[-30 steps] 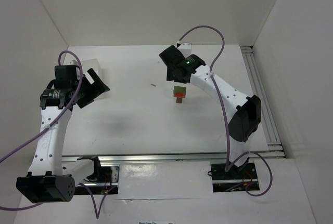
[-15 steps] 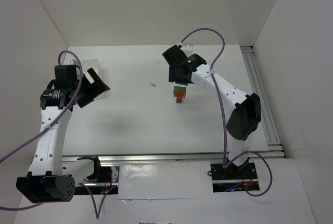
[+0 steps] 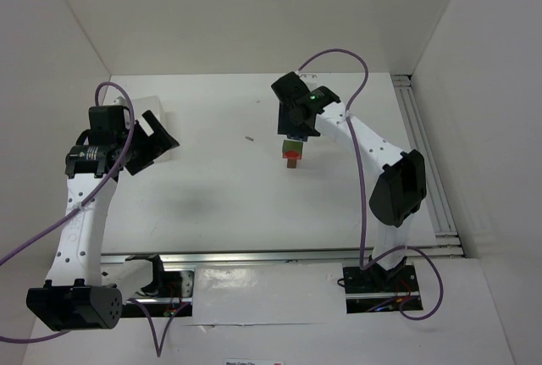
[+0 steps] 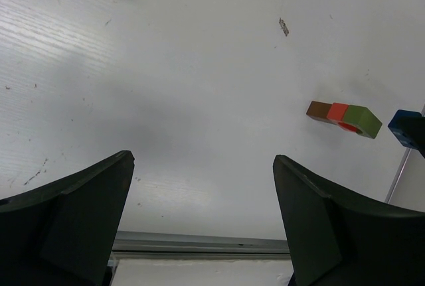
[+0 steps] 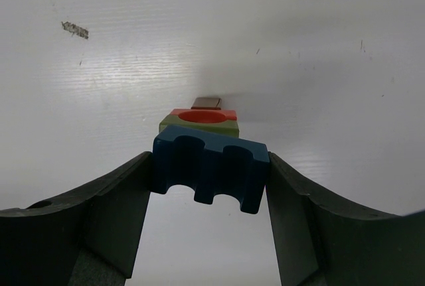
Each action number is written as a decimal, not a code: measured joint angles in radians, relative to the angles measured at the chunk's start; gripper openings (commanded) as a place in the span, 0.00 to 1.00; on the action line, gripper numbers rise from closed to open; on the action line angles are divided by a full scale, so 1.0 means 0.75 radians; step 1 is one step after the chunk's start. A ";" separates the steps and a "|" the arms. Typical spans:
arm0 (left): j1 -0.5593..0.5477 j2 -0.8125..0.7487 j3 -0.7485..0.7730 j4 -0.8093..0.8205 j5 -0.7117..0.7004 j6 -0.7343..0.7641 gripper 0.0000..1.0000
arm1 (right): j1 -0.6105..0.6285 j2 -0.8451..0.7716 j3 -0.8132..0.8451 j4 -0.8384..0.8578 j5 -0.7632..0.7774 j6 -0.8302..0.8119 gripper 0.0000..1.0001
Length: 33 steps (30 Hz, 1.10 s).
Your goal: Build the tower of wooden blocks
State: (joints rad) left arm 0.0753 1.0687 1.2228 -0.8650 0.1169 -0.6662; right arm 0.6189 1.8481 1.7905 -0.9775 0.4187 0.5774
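Right gripper (image 5: 209, 174) pinches the notched blue block (image 5: 211, 160) by its ends, notches up, hovering mid-table just over the green block (image 5: 199, 127), red block (image 5: 198, 116) and brown block (image 5: 207, 103), presumably so I can seat it there. Left gripper (image 4: 202, 186) hangs wide, well apart.

Top camera: fixed high above and behind the arm bases, looking down over the whole table (image 3: 212, 204).
Left wrist camera: high over the table, looking out through the left gripper (image 4: 202, 158); block stack (image 4: 344, 117) far right.
Right wrist camera: close to the block stack, looking down through the right gripper (image 5: 209, 156) past a blue block (image 5: 209, 170).
Shared: block stack in all three views.
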 measured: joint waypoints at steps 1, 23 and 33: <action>0.000 0.000 0.000 0.001 0.002 0.001 0.99 | -0.003 0.000 -0.003 0.003 -0.009 0.000 0.70; 0.000 0.000 -0.003 0.006 0.014 0.001 0.99 | -0.006 0.012 -0.025 0.018 -0.091 -0.004 0.71; 0.000 0.000 -0.022 0.006 0.014 0.001 0.99 | -0.006 0.026 -0.025 0.022 -0.100 -0.004 0.71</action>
State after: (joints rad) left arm 0.0753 1.0687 1.2060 -0.8604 0.1276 -0.6659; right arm 0.6144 1.8675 1.7718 -0.9611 0.3439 0.5743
